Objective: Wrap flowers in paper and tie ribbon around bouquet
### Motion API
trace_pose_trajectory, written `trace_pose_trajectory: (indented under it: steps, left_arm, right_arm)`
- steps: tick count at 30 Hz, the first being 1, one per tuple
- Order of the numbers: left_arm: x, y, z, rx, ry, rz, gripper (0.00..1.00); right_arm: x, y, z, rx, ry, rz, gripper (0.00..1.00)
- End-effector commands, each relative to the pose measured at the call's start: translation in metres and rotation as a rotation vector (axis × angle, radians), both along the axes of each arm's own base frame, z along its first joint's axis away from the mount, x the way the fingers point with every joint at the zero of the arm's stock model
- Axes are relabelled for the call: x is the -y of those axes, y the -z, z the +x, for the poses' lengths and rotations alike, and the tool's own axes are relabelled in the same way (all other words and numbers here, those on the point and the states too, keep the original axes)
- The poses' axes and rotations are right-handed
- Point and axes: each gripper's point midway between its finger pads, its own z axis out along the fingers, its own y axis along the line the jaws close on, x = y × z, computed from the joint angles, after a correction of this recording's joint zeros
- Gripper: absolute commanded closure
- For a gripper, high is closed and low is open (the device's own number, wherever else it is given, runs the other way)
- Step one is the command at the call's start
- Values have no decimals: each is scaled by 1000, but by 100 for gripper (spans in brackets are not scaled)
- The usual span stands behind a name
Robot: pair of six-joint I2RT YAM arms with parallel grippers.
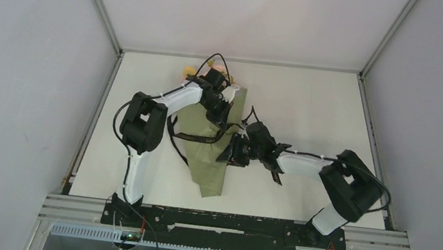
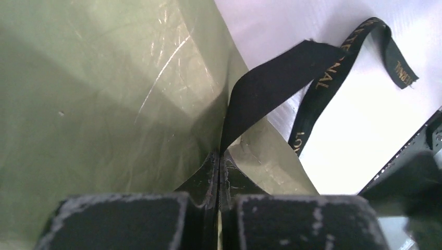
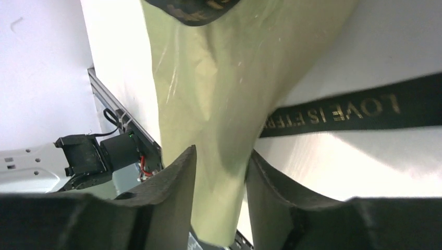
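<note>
The left gripper [image 2: 219,159] is pinched tight on the black ribbon [image 2: 271,83], beside the olive paper [image 2: 104,104]. The right gripper [image 3: 221,174] stands partly open, its jaws empty above the edge of the olive paper. The bouquet lies on the table [image 1: 320,117] between both arms.

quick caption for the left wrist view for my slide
Left gripper shut on the black ribbon beside the olive paper, its gold-lettered tail looping over the white table.

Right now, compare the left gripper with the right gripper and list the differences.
The left gripper has its fingers shut; the right gripper has its fingers apart. The left gripper pinches the black ribbon; the right gripper only hovers over the edge of the olive paper, with its fingers not closed on it. Shared: both sit close to that same paper.
</note>
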Motion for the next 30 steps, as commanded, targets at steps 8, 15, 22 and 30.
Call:
trace_pose_trajectory:
  steps: [8, 15, 22, 30]
  left_arm:
    - [3, 13, 5, -1, -11, 7, 100]
    - [1, 11, 3, 13, -10, 10, 100]
    - [0, 7, 2, 20, -10, 8, 100]
    - [-2, 5, 4, 34, -11, 15, 100]
  right_arm:
    - [134, -32, 23, 172, 192, -383, 31]
    - [173, 6, 50, 71, 151, -617, 24]
    - [176, 38, 69, 49, 101, -746, 36]
    - [228, 9, 95, 127, 288, -851, 100]
